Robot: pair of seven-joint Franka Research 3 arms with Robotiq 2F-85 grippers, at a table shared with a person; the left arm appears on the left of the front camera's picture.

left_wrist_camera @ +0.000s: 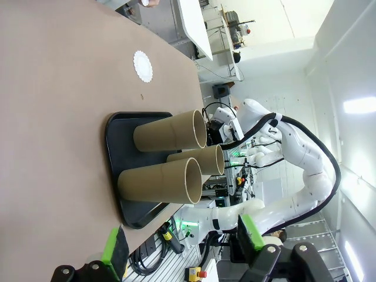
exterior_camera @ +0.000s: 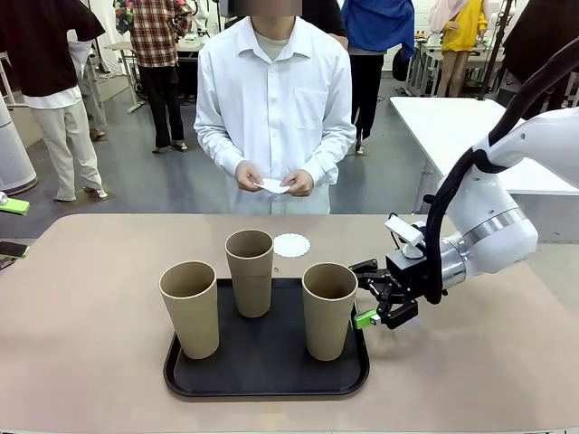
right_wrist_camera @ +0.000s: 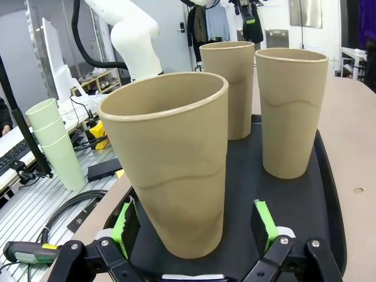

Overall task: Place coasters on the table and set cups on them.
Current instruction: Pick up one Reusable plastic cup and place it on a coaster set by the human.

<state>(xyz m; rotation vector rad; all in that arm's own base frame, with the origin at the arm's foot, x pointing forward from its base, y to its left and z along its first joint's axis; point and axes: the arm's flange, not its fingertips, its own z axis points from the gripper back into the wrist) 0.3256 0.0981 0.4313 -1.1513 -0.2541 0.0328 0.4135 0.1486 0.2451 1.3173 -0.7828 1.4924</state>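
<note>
The job has barely begun. One coaster (exterior_camera: 291, 245) lies flat on the desk (exterior_camera: 90, 289), just beyond the far edge of the black tray (exterior_camera: 262, 380) and nearer the person, with nothing standing on it. The person across the desk holds a second coaster (exterior_camera: 273, 185) in both hands (exterior_camera: 249, 174) at waist height. I cannot tell whether there is more than one piece of paper there.

All three cups are upright on the tray: the left cup (exterior_camera: 191, 307), the middle cup (exterior_camera: 250, 271) farther back, and the right cup (exterior_camera: 329, 309). None is on a coaster yet.

The right pincer (exterior_camera: 369, 294) is low at the tray's right side, spread wide. Its green pads sit on either side of the right cup's lower part, not pressed against it as far as I can see. The left pincer (left_wrist_camera: 182, 242) is also spread and carries nothing, well back from the tray.

So by my reckoning one coaster of three is placed and no cup is set. What is left is two more coasters and all three cups, with the right cup looking likely to go first.
</note>
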